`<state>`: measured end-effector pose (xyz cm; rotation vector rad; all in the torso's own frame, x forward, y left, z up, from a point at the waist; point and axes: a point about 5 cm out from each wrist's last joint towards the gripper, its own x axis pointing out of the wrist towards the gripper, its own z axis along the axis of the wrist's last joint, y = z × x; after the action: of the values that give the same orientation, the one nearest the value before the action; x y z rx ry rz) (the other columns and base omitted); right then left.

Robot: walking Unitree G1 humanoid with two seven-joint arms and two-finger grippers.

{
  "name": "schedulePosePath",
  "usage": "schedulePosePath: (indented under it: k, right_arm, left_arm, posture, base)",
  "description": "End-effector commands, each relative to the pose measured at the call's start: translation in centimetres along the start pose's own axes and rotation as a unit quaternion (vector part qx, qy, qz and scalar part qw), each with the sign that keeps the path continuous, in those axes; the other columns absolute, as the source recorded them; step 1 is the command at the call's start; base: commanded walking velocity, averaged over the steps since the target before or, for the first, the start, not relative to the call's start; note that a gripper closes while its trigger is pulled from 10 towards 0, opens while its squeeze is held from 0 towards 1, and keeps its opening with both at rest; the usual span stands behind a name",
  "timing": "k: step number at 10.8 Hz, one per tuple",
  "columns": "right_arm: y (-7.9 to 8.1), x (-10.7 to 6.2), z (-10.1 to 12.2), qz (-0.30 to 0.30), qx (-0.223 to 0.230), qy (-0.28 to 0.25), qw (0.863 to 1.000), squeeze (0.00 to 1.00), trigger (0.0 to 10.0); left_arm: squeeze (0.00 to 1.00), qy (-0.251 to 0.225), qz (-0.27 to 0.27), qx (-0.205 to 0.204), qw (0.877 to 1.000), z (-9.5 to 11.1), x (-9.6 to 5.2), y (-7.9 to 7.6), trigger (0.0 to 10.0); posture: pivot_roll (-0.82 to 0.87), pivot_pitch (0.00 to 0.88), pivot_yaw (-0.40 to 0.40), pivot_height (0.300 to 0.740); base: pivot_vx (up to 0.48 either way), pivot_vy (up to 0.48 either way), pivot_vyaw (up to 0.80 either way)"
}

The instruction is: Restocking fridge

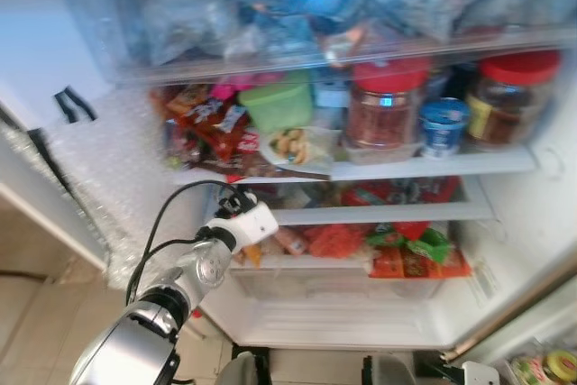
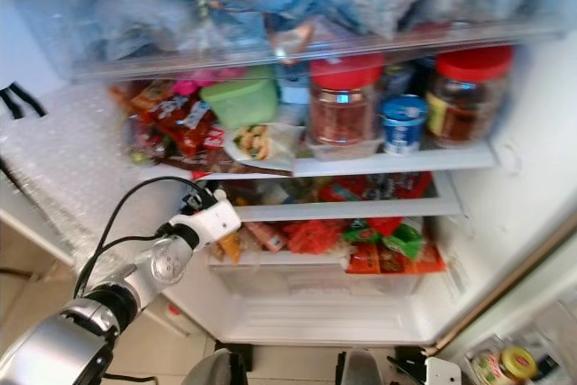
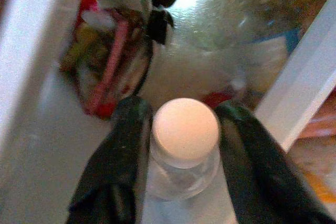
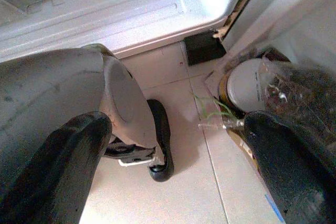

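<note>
- No text, brand or number can be read: labels on the jars [image 1: 386, 105] and packets [image 1: 212, 128] are too blurred.

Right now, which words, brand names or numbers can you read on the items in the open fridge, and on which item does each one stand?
No text can be read.
Red-lidded clear jars: labels blurred.
Small blue-and-white round tub: print blurred.
Red snack packets: lettering too smeared.
Clear bottle with pale cap, held in the left tool: no label visible.
Round white lid seen past the right tool: dark marks, too small.
</note>
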<state>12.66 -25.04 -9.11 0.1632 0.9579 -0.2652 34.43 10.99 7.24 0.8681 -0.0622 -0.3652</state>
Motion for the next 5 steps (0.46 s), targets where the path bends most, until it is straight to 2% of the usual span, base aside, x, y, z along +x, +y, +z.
schedulePosePath:
  k: [1, 2, 4, 5]
  right_arm:
    - [0.49, -0.08, -0.88, 0.006, 0.008, 0.017, 1.0, 0.0, 10.0]
    - [0.44, -0.07, -0.84, 0.006, 0.008, 0.017, 1.0, 0.0, 10.0]
    - [0.41, -0.09, -0.87, 0.005, 0.007, 0.018, 1.0, 0.0, 10.0]
    - [0.4, -0.09, -0.87, 0.005, 0.006, 0.018, 1.0, 0.0, 10.0]
  left_arm:
    - [0.95, 0.01, 0.006, -0.029, 1.0, -0.29, 0.09, 0.65, 10.0]
    - [1.0, 0.006, 0.005, -0.033, 0.999, 0.01, 0.33, 0.92, 10.0]
    - [1.0, -0.008, 0.002, -0.011, 1.0, 0.57, 0.64, 1.14, 10.0]
    - [1.0, -0.011, 0.001, -0.015, 1.0, 0.7, 0.7, 1.13, 10.0]
  posture:
    - [-0.17, 0.079, 0.138, 0.648]
    - [-0.17, 0.078, 0.137, 0.648]
    - [-0.17, 0.078, 0.136, 0.648]
    - [-0.17, 0.079, 0.135, 0.648]
  base:
    - [0.0, 0.0, 0.0]
    - [0.0, 0.0, 0.0]
    - [0.0, 0.0, 0.0]
    - [0.0, 0.0, 0.0]
